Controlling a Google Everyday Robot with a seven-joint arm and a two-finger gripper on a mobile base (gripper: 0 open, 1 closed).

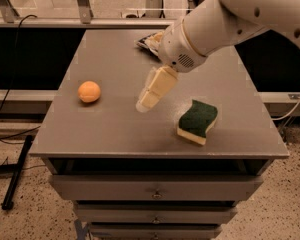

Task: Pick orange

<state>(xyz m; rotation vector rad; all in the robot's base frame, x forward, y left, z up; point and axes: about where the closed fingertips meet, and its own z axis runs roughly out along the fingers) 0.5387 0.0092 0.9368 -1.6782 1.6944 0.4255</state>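
The orange (89,91), small, round and matte, lies on the left part of the grey cabinet top (115,129). My gripper (149,98), cream-coloured and pointing down to the left, hangs well above the middle of the top. It is to the right of the orange and well apart from it, with nothing seen in it. The white arm (210,24) reaches in from the upper right.
A green-and-yellow sponge (196,121) lies at the front right of the top. A dark snack bag (151,41) lies at the back, partly behind the arm. Drawers (155,191) sit below the front edge. A rail and cables run behind and to the left.
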